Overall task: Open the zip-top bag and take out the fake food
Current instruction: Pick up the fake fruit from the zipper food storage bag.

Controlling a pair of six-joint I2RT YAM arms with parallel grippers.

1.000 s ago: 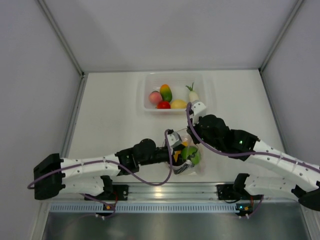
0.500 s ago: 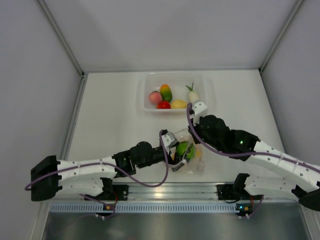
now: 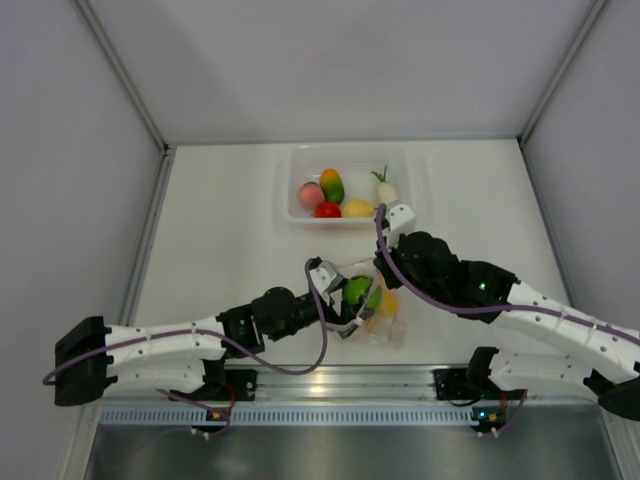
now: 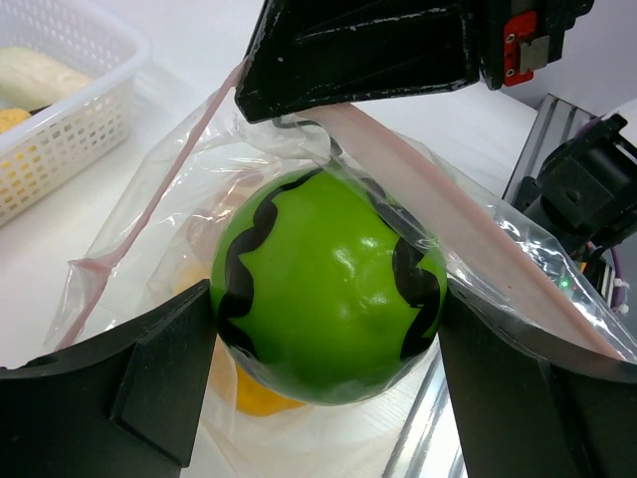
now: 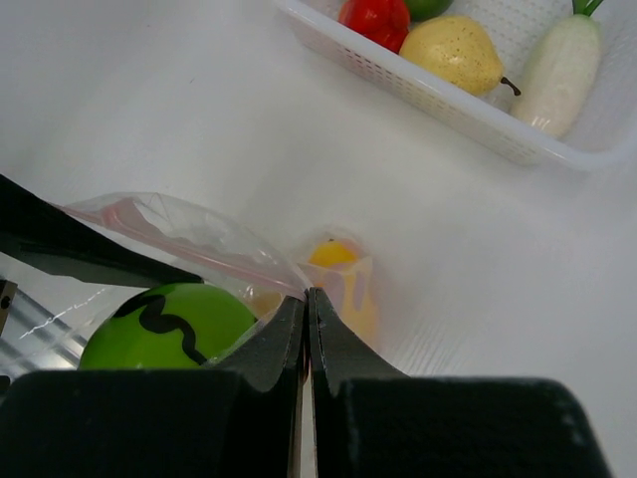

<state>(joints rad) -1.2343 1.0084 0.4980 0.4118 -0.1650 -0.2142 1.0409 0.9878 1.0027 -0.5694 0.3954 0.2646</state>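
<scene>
The clear zip-top bag [image 3: 383, 318] lies near the table's front edge, its pink-red zip strip [image 4: 468, 249] pulled open. My left gripper [image 3: 350, 296] is shut on a glossy green ball with black zigzag stripes [image 4: 328, 284], held at the bag's mouth with thin film over part of it. My right gripper [image 5: 307, 297] is shut on the bag's edge by the zip strip [image 5: 189, 231]. A yellow fake fruit [image 5: 333, 254] still lies inside the bag. The green ball also shows in the right wrist view [image 5: 164, 324].
A rigid clear tub [image 3: 292, 188] at the back centre holds a pink, an orange-green, a red, a yellow [image 5: 458, 45] and a white [image 5: 557, 65] fake food. The metal rail of the table's front edge [image 3: 330, 382] runs just in front of the bag.
My left gripper has drawn back to the left and away from the front edge with the green ball, bringing it toward the bag's mouth. The right gripper has held its place on the bag.
</scene>
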